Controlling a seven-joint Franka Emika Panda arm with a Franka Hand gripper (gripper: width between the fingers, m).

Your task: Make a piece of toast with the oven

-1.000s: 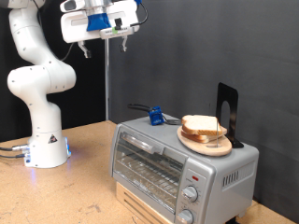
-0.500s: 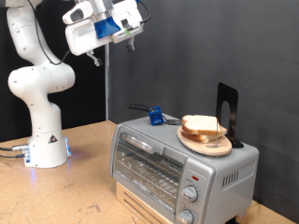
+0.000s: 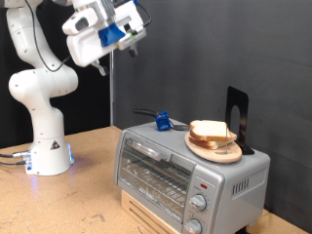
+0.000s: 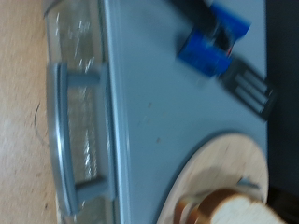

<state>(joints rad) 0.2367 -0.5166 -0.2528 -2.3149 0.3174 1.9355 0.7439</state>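
The piece of toast (image 3: 211, 130) lies on a round wooden plate (image 3: 216, 149) on top of the silver oven (image 3: 166, 175), towards the exterior view's right. The oven's glass door is closed, with its handle (image 3: 146, 154) across the top. My gripper (image 3: 130, 44) is high above the table, up and to the exterior view's left of the oven, tilted and holding nothing. The wrist view looks down on the oven top (image 4: 154, 103), the door handle (image 4: 64, 140), the plate (image 4: 220, 168) and the toast's crust (image 4: 224, 207). No fingers show there.
A blue clip-like object (image 3: 163, 122) (image 4: 213, 42) and a black upright stand (image 3: 237, 115) sit on the oven top. Two knobs (image 3: 200, 203) and a red light (image 3: 204, 183) are on the oven's front. The oven rests on a wooden box (image 3: 146, 216). The arm's base (image 3: 46, 146) stands at the left.
The hand has tilted and hardly shifted, staying high. The toast, plate and oven have not moved.
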